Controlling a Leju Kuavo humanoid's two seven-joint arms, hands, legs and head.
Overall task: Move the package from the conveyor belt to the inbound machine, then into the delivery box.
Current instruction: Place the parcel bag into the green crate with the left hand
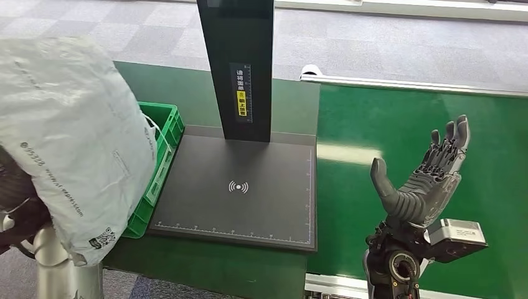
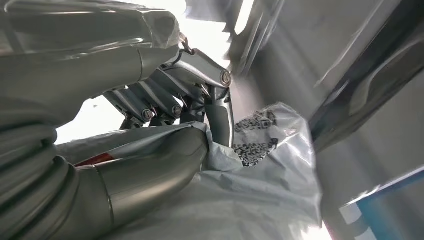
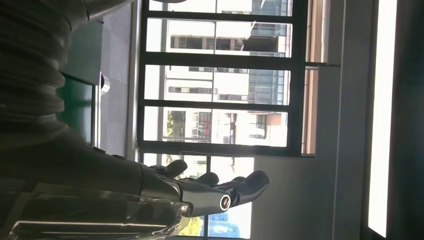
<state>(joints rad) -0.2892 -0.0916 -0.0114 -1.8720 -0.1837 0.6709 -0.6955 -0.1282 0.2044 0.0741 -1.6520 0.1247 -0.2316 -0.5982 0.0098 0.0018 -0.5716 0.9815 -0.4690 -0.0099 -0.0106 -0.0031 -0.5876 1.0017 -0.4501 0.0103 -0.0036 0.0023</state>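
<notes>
Grey plastic fills the near left: the package [image 1: 71, 143], gripped in the left hand [image 2: 165, 125], hangs above the green delivery box [image 1: 163, 134], beside the inbound machine [image 1: 240, 193]. The release looks best made low and centred over the box. The right hand [image 1: 429, 177] hovers spread, holding nothing, over the conveyor belt [image 1: 373, 124].

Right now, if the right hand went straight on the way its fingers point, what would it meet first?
Nothing close, as far as I can judge. The right hand is open above the green conveyor belt, fingers angled up and forward; its wrist view shows distant windows ahead. Depth is unclear.
</notes>
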